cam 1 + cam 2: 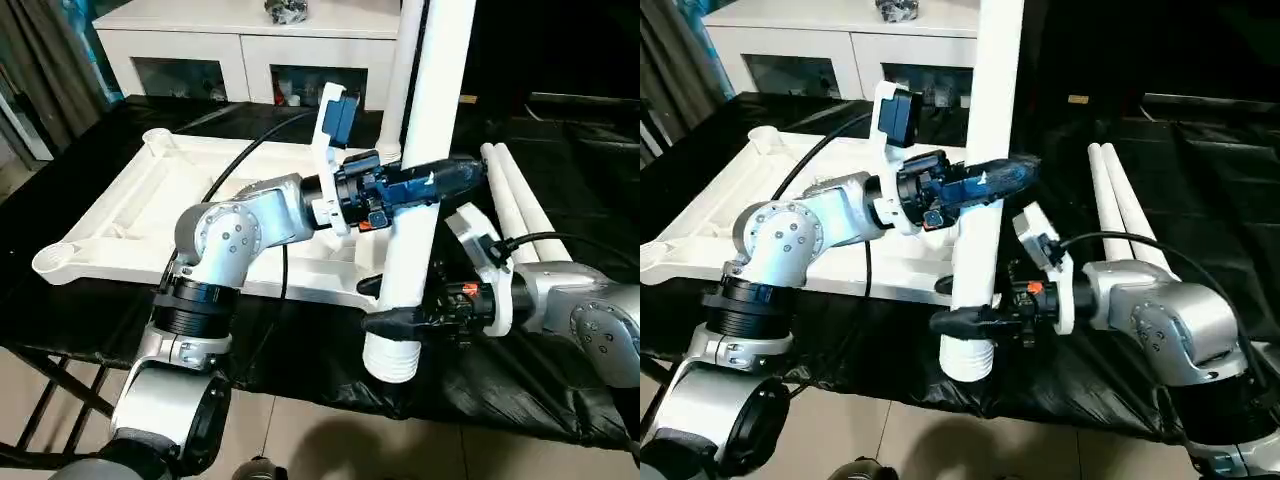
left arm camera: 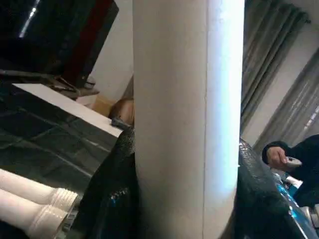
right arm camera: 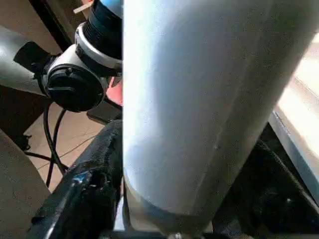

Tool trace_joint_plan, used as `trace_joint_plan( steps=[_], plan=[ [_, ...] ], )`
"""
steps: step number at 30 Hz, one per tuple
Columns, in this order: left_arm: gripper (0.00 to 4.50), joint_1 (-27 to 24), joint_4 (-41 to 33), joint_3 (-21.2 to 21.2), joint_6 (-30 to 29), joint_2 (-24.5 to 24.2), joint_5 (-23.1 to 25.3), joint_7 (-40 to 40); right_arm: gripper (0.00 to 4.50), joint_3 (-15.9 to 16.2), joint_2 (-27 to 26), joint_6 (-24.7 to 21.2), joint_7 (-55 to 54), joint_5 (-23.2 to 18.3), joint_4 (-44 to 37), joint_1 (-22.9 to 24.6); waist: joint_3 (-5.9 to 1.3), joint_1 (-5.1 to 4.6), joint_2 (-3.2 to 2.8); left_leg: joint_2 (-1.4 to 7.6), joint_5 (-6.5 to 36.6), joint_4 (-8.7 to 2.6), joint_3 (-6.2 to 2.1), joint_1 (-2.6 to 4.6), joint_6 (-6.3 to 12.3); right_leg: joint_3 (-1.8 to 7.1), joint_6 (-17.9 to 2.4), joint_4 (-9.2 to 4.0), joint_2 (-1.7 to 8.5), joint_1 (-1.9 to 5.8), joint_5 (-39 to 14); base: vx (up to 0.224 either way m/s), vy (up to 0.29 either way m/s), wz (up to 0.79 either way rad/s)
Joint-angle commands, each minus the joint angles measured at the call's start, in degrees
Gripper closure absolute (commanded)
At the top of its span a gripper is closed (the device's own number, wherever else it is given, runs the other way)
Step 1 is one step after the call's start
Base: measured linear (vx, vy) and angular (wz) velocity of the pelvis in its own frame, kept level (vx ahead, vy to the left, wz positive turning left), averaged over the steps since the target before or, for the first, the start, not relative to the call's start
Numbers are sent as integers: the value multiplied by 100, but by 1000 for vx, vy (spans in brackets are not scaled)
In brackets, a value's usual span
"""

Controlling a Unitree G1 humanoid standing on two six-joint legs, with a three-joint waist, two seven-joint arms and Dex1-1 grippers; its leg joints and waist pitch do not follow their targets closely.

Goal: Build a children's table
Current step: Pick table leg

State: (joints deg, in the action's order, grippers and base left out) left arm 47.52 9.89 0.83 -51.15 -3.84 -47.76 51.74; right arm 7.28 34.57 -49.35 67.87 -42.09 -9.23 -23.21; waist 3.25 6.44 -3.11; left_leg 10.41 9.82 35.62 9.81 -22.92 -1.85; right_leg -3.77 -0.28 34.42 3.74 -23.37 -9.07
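One leg (image 1: 425, 150) is upright, gripped by both the left end effector (image 1: 440, 185) and the right end effector (image 1: 400, 322). Beside it, the tabletop (image 1: 120, 215) shows one leg (image 1: 405, 70) standing at its far corner; two legs (image 1: 520, 200) lie loose.

Two silver forearms (image 1: 240, 232) with black elbow collars carry white wrist camera brackets (image 1: 328, 150), looping black cables (image 1: 245, 158), and black-fingered grippers with orange fittings.

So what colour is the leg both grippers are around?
Plain white leg, threaded end lowest; clearest in the left eye view.
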Motion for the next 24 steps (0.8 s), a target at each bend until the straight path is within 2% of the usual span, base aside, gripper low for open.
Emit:
trace_joint_plan(
  steps=[1, 5, 6, 14, 15, 17, 20, 21, 22, 23, 24],
  plan=[
    [271, 121, -20, 6, 31, -3, -2, 8, 181, 40, 58, 48, 28, 51, 20, -51, -447, 7, 137, 219, 875, -375, -75, 123, 238, 213, -955, -446, 412, 314, -1946, 0, 0, 0],
    [271, 100, -76, 26, 41, -13, -9, 60, 191, 45, 34, 61, 29, 66, 61, -75, -447, 6, 143, 219, 866, -373, -72, 123, 258, 215, -969, -442, 409, 312, -1898, 0, 0, 0],
    [271, 101, -72, 27, 45, -12, -4, 58, 218, 49, 26, 70, 18, 79, 73, -80, -449, 7, 140, 222, 861, -374, -74, 125, 256, 215, -974, -439, 410, 312, -1893, 0, 0, 0],
    [271, 98, -77, -18, 93, 39, 48, -44, 258, -26, -111, 196, -227, 184, 115, -43, -447, -3, 128, 219, 896, -376, -75, 122, 236, 211, -987, -443, 409, 310, -1893, 0, 0, 0],
    [236, 98, -78, -21, 101, 43, 53, -53, 258, -35, -119, 204, -239, 184, 115, -40, -449, -2, 130, 217, 898, -376, -73, 122, 235, 211, -984, -444, 408, 311, -1896, 0, 0, 0],
    [201, 138, -16, -70, 106, 105, 46, -151, 260, -69, -155, 160, -282, 141, 129, -40, -447, 1, 110, 222, 905, -377, -77, 128, 223, 215, -988, -442, 411, 312, -1883, 0, 0, 0],
    [193, 143, -16, -112, 268, 151, 94, -208, 261, -152, -249, 218, -307, 82, 143, -25, -449, -3, 120, 219, 928, -379, -76, 128, 213, 210, -1000, -450, 412, 312, -1884, 0, 0, 0],
    [181, 134, -13, -182, 514, 231, 153, -285, 261, -272, -372, 276, -402, 9, 155, -6, -450, -1, 122, 216, 931, -375, -74, 114, 224, 210, -991, -458, 418, 318, -1871, 0, 0, 0],
    [168, 134, -13, -182, 514, 231, 153, -285, 261, -272, -372, 276, -402, 9, 155, -6, -451, -3, 125, 217, 927, -378, -75, 113, 230, 208, -987, -458, 417, 318, -1865, 0, 0, 0],
    [160, 138, -7, -440, 1043, 467, 185, -535, 261, -454, -554, 321, -639, -79, 187, 12, -456, 3, 117, 220, 906, -377, -78, 118, 236, 207, -992, -447, 411, 316, -1810, 0, 0, 0],
    [158, 147, 2, -474, 1072, 489, 181, -586, 261, -466, -571, 331, -662, -78, 190, 14, -448, -7, 128, 227, 910, -381, -72, 113, 251, 208, -1012, -470, 416, 319, -1800, 0, 0, 0]
  ],
)
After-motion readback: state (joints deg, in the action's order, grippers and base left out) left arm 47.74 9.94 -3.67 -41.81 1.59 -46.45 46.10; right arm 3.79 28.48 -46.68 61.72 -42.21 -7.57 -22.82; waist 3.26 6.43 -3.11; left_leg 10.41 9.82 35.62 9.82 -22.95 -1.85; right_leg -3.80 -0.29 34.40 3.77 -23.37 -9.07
